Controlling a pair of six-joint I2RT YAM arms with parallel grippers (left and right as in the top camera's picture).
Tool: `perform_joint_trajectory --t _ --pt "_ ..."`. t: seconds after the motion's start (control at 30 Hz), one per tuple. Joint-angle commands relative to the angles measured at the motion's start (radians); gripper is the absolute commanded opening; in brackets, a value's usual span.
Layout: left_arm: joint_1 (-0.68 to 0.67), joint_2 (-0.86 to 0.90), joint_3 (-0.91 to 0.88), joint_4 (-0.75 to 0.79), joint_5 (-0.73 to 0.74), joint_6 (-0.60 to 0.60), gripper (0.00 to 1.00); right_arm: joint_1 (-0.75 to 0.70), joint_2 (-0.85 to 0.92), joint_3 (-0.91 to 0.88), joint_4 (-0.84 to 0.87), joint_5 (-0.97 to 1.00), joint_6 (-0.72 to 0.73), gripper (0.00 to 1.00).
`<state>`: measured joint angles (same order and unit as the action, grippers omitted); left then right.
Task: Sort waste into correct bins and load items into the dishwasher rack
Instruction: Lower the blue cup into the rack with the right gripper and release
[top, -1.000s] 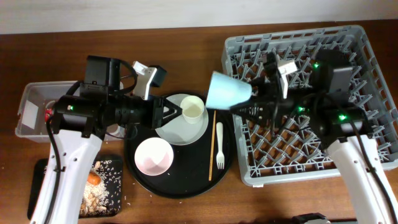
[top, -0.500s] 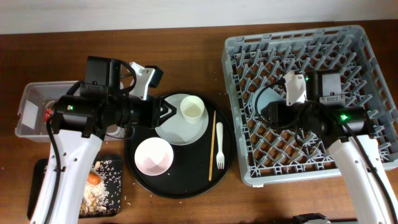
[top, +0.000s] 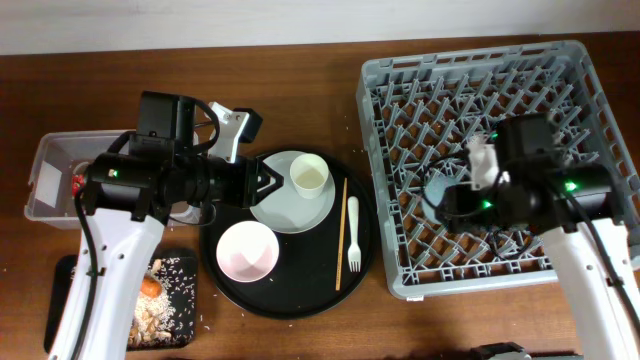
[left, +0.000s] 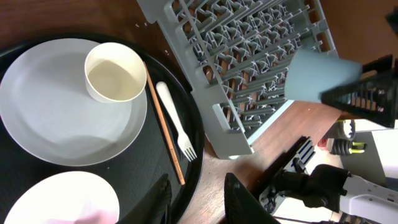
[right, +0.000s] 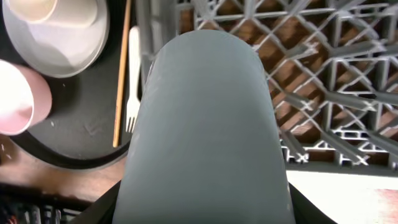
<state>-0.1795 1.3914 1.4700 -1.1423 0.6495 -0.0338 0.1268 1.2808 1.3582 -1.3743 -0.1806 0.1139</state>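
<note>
The right gripper (top: 458, 198) pinches the light blue cup (top: 438, 190) at its narrower end, its fingers pressed to the cup's sides. It holds the cup over the left half of the dishwasher rack (top: 470, 53), which fills the right end of the tabletop. The cup points steeply down. Its long axis runs nearly up and down, and the wider end points down toward the rack. From the right wrist it shows as a long rounded body stretching away over the lattice. Whether it touches the pegs I cannot tell.

The left gripper (left: 199, 199) hovers above the round black tray (top: 290, 300) in the middle of the table, fingers spread with nothing between them. On that tray the cream cup (top: 310, 178) stands upright, mouth up, on the pale round plate (top: 280, 210). The small white bowl (top: 247, 250) sits just nearer the front edge. The chopsticks (top: 341, 235) and the white fork (top: 353, 235) lie side by side. Their lengths run from the far edge toward the near one, and the fork's tines are at the near end.

The clear tub (top: 50, 150) is at the left edge. The shallow black tray (top: 70, 275) in the near left corner holds the carrot (top: 150, 287) and the rice (top: 180, 275).
</note>
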Motion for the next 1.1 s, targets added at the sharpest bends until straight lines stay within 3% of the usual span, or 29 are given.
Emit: perform_joint_trajectory --t 0.0,0.13,0.5,0.87,0.93,1.07 --pt "-0.001 0.001 0.004 -0.012 -0.003 0.008 0.28 0.091 0.041 0.016 -0.003 0.091 0.049 0.47" --pt "-0.001 0.001 0.003 -0.026 -0.003 0.008 0.27 0.171 0.114 0.014 -0.003 0.151 0.065 0.47" --pt "-0.001 0.001 0.003 -0.034 -0.003 0.008 0.27 0.175 0.208 -0.009 -0.051 0.167 0.071 0.45" --pt "-0.001 0.001 0.003 -0.041 -0.037 0.008 0.27 0.175 0.209 -0.144 0.095 0.167 0.068 0.46" --pt "-0.001 0.001 0.003 -0.041 -0.037 0.008 0.27 0.175 0.21 -0.157 0.106 0.167 0.068 0.52" --pt "-0.001 0.001 0.003 -0.041 -0.037 0.008 0.34 0.175 0.21 -0.158 0.103 0.166 0.068 0.76"
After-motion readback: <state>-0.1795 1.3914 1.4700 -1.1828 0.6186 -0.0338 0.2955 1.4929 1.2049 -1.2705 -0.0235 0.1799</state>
